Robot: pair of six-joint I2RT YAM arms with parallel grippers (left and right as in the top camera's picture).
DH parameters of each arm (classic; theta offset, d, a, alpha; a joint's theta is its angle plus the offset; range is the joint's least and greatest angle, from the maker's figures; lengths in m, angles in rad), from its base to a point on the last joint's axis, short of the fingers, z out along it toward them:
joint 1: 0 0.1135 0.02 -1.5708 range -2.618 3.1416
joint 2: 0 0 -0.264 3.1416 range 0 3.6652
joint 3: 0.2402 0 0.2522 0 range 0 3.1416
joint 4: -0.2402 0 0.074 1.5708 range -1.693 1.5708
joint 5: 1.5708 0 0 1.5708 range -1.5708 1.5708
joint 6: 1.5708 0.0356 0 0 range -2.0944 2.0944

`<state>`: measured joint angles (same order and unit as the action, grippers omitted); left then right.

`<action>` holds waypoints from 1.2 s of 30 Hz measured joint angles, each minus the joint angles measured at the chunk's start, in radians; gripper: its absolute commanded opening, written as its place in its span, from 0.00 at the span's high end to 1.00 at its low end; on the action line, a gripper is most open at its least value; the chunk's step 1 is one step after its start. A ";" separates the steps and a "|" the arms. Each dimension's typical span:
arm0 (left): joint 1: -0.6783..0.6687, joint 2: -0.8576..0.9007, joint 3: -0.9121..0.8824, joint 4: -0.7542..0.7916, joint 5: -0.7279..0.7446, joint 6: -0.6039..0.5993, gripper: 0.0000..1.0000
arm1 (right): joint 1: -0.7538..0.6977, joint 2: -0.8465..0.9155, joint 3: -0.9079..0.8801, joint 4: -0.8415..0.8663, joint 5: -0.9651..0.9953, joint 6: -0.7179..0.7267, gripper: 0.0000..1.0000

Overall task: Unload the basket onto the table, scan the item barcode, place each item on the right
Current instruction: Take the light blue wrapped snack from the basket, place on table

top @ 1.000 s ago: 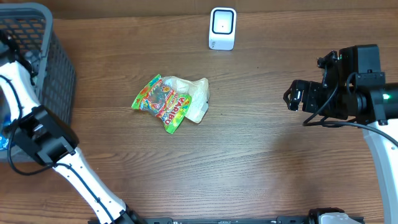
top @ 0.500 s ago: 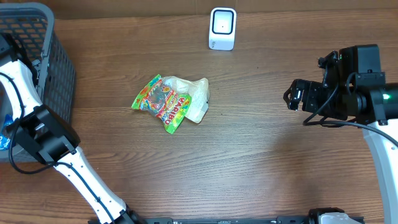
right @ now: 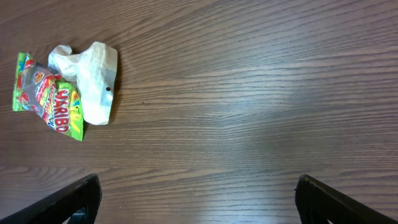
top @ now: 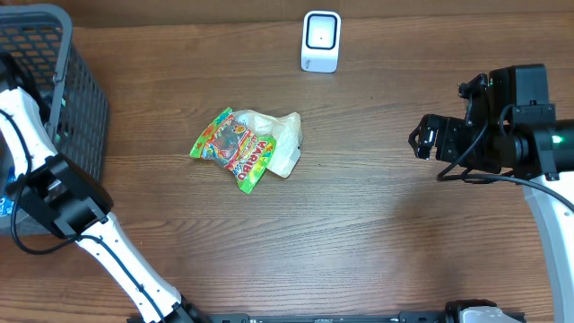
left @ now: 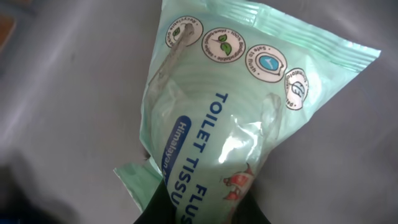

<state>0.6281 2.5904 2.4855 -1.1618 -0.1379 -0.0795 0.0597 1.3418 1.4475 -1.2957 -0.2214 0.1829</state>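
**Left wrist view.** We see the left fingers (left: 154,211) only as a dark wedge at the bottom edge. They are closed on the lower end of the toilet tissue pack (left: 217,106), whose print is cut off there.

**Overhead view.** These fingers are hidden inside the basket (top: 85,108) at upper left, where the left arm (top: 54,193) bends in.

**Right wrist view.** The right fingers (right: 78,199) stand wide apart over the desk (right: 249,93).

**Desk.** The Haribo bag (top: 235,148) lies at centre, the scanner (top: 321,40) at the top edge.

Basket (top: 85,108) cut off at left edge overhead; tissue pack (left: 230,112) lower end hidden behind left tool (left: 205,208), print truncated.
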 measured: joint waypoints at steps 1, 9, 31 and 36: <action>0.000 0.000 0.016 -0.026 0.008 -0.002 0.96 | 0.000 0.000 0.000 0.000 0.000 0.000 0.00; -0.004 -0.357 0.159 -0.186 0.104 -0.027 0.96 | 0.000 0.000 0.000 0.001 0.000 0.000 0.00; -0.828 -0.542 -0.649 -0.241 0.344 0.080 0.81 | 0.000 0.000 0.000 0.023 0.000 0.000 0.00; -0.863 -0.542 -0.726 -0.217 0.354 0.087 0.51 | 0.000 0.000 0.000 0.018 0.000 0.000 0.00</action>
<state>-0.2352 2.0480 1.7596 -1.3785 0.2165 0.0074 0.0597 1.3418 1.4475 -1.2781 -0.2214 0.1829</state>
